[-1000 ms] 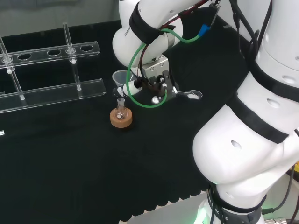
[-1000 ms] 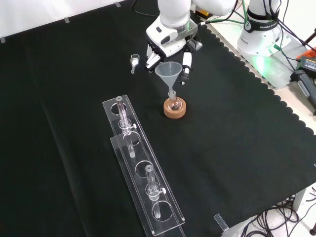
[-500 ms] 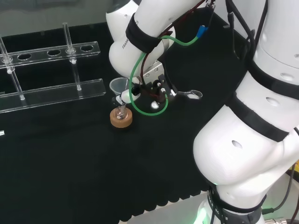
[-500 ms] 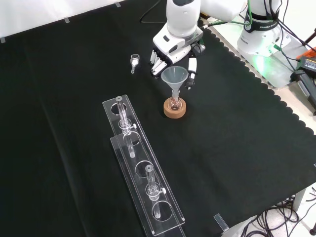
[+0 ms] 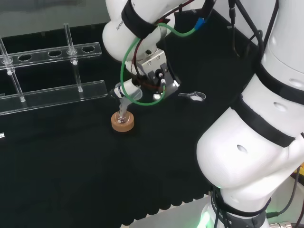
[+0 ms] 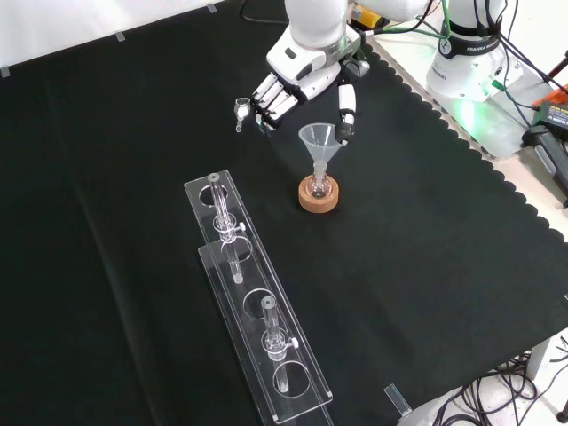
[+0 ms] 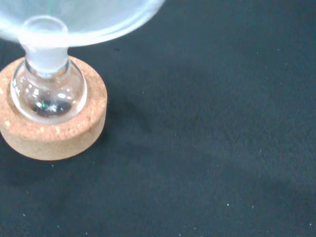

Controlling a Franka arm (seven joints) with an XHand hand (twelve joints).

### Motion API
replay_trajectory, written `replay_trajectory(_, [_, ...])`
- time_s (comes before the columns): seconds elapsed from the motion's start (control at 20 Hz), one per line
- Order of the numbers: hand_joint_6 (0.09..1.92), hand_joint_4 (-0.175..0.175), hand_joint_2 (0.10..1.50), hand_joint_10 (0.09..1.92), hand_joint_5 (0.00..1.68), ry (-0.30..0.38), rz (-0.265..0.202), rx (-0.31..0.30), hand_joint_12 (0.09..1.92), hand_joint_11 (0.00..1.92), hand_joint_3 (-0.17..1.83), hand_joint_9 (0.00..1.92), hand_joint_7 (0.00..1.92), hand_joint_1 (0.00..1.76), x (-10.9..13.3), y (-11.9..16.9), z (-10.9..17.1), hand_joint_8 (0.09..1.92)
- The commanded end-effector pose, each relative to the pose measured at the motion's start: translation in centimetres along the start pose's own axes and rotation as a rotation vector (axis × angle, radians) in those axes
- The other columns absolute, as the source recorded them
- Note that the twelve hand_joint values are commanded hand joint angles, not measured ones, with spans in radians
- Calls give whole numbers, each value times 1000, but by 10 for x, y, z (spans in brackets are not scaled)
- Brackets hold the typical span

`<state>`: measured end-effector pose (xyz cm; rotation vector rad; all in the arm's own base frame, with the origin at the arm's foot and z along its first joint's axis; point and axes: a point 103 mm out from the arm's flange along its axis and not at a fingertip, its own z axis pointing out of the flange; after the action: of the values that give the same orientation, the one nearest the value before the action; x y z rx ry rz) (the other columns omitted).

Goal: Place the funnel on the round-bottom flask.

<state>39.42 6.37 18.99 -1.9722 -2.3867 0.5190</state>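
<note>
**Funnel seated in the flask**

The funnel [image 6: 318, 142] stands upright with its stem in the neck of the flask [image 7: 48, 91], which sits in the cork stand [image 6: 319, 195] near the middle of the desk [image 6: 426, 257]. My hand [image 6: 297, 84] hangs just beyond it with fingers [image 6: 266, 96] spread and straight, holding nothing. A spoon [image 5: 192, 96] lies nearby; a clear rack [image 6: 253, 311] runs toward the desk's front edge.
</note>
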Motion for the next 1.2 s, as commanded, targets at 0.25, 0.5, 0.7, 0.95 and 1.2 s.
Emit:
replay_trajectory(0.25, [87,-175,696,958,0,141,24,-37,1539,91,191,0,0,51,-38,-5,-47,395])
replay_trajectory(0.5, [87,-175,706,960,0,444,-89,-91,1556,59,181,0,0,54,-91,-13,-87,442])
replay_trajectory(0.7, [87,-175,722,1023,23,562,-173,-131,1579,49,165,15,0,75,-114,-19,-101,625])
replay_trajectory(0.95, [87,-175,745,1033,80,590,-237,-168,1573,78,155,87,0,109,-133,-19,-123,749])
replay_trajectory(1.2, [87,-175,758,1021,91,559,-254,-164,1567,84,153,106,0,122,-129,-11,-125,775])
